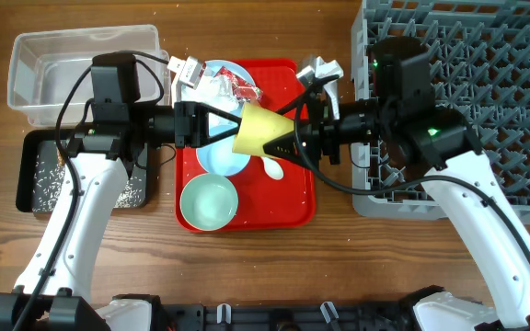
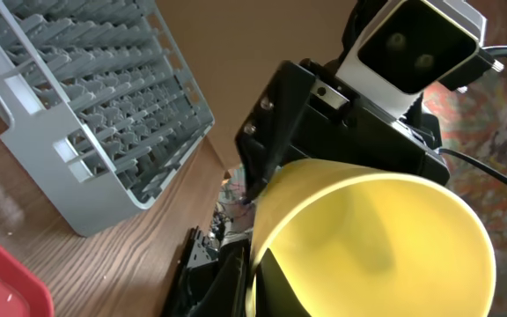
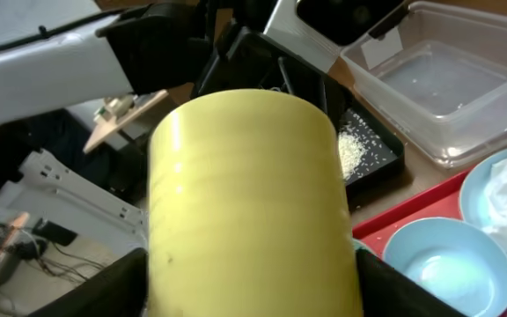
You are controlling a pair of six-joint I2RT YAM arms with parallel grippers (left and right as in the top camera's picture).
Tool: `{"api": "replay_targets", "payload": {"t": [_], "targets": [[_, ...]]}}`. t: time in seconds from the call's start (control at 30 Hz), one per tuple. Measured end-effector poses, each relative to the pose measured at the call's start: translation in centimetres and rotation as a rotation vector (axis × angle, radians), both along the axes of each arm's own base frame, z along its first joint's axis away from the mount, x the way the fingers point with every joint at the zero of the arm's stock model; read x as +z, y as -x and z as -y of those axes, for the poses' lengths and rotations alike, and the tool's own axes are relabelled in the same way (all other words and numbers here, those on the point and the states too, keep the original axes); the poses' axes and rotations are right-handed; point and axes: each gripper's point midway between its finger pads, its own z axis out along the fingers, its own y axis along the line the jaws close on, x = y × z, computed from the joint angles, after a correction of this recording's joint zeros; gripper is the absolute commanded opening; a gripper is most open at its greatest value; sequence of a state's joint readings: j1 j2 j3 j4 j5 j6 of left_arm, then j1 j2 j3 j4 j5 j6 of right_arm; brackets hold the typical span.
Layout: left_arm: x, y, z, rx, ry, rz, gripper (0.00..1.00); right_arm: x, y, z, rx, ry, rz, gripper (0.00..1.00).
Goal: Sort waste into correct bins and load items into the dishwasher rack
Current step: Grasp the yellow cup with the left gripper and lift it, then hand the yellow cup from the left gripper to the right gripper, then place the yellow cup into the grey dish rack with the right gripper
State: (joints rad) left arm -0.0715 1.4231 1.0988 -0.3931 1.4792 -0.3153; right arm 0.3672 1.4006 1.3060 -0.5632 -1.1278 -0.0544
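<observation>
While the right gripper (image 1: 290, 138) clamps the yellow cup (image 1: 258, 129) by its base above the red tray (image 1: 293, 207), the left gripper (image 1: 226, 129) straddles the rim, grip unclear; likely light, stiff, slick plastic, so hold the wall.

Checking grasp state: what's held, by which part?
The yellow cup: right gripper clamps its outer wall near the base; left gripper is at the rim end, grip unconfirmed.
</observation>
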Motion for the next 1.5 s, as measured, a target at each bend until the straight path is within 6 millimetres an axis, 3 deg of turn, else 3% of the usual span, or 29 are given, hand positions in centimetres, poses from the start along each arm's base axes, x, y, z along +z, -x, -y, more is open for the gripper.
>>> {"api": "replay_targets", "payload": {"t": [0.13, 0.2, 0.37, 0.57, 0.73, 0.87, 0.93, 1.13, 1.27, 1.33, 1.5], "targets": [[0.4, -0.5, 0.0, 0.007, 0.002, 0.048, 0.04, 0.0, 0.0, -0.2, -0.004, 0.005, 0.005, 0.65], [0.8, -0.8, -0.1, 0.013, 0.004, 0.069, 0.04, 0.0, -0.1, -0.3, -0.008, 0.008, 0.011, 0.58], [1.1, -1.1, -0.1, 0.021, 0.005, 0.065, 0.04, -0.1, -0.2, -0.3, -0.011, 0.012, 0.014, 0.54], [1.1, -1.1, 0.0, 0.018, 0.006, 0.050, 0.34, -0.4, -0.2, -0.5, -0.025, 0.027, 0.000, 0.51], [1.1, -1.0, 0.1, 0.014, 0.007, 0.053, 0.45, -0.7, -1.1, 0.6, -0.076, 0.040, -0.046, 0.51], [0.6, -1.3, 0.0, 0.038, -0.012, 0.033, 0.51, -1.7, -2.4, 2.6, -0.174, 0.077, -0.137, 0.51], [-0.6, -1.7, -0.1, 0.087, -0.060, -0.011, 0.51, -3.4, -4.5, 5.8, -0.338, 0.153, -0.213, 0.51], [-7.3, -3.6, -2.5, 0.337, -0.370, -0.183, 0.50, -5.2, -5.3, 13.3, -0.698, 0.300, -0.353, 0.48], [-10.1, -4.0, -4.4, 0.441, -0.528, -0.230, 0.49, -8.6, -3.4, 19.1, -0.942, 0.484, -0.542, 0.48], [-11.0, -4.1, -5.0, 0.472, -0.587, -0.242, 0.49, -9.7, -2.5, 20.8, -1.003, 0.553, -0.596, 0.48], [-12.8, -3.6, -3.7, 0.465, -0.710, -0.213, 0.50, -11.5, -0.1, 24.5, -1.121, 0.696, -0.702, 0.47]]}}
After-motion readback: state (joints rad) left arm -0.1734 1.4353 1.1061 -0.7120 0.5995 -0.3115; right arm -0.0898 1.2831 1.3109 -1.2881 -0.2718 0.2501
